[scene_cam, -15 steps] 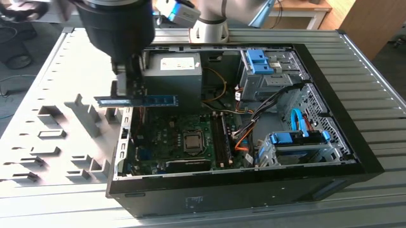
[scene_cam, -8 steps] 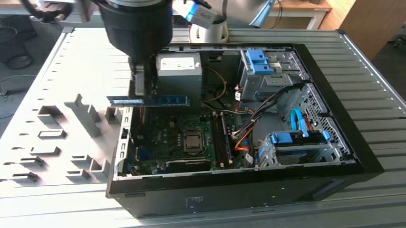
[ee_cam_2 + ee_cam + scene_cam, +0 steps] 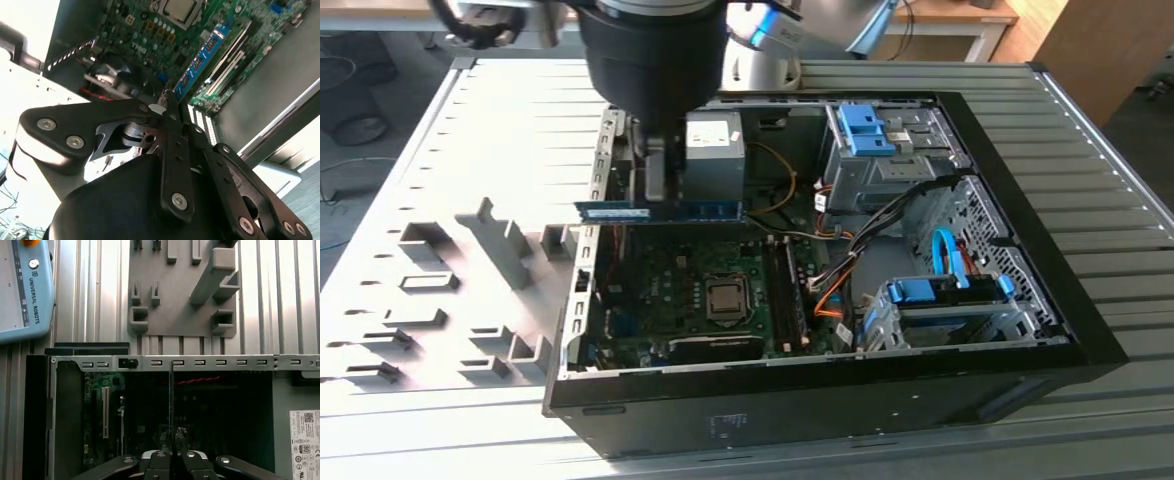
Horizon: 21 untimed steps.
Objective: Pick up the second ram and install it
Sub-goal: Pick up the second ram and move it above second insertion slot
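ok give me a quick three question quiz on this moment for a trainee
1. True or false: the second ram lies flat on the grey fixture plate beside the computer case.
2. What does the end effector grip? A) a curved blue cable B) the second ram C) nothing
3. Fill in: in the exterior view the second ram hangs ___ the motherboard of the open case.

Key: 1 false; 2 B; 3 above
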### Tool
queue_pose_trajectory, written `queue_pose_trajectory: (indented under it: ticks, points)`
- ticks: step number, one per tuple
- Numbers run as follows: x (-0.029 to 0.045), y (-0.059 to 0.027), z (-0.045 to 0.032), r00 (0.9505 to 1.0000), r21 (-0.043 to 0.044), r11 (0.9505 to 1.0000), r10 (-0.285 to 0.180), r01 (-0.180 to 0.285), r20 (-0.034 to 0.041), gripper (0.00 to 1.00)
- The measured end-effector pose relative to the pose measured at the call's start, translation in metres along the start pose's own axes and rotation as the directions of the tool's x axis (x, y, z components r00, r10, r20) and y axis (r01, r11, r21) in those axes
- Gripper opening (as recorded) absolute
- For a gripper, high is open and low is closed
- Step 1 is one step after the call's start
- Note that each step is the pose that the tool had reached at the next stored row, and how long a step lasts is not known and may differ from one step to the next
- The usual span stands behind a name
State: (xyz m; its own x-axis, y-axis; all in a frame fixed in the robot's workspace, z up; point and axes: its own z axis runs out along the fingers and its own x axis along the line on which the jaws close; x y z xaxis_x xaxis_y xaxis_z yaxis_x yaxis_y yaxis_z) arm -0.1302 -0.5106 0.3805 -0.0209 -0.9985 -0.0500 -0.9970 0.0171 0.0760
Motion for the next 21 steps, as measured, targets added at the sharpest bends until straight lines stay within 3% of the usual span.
queue_pose_trajectory:
  ticks: [9,16,21]
  points:
    - [-0.0008,-0.0342,0.0009,1.0,-0.0095,1.0,0.0,0.0,-0.0001,0.14]
    - [-0.0006,-0.0551,0.0117,1.0,-0.0138,0.9999,0.001,-0.001,-0.0001,0.14]
    - [-0.0003,-0.0625,0.0202,1.0,-0.0139,0.9999,0.001,-0.001,-0.0003,0.14]
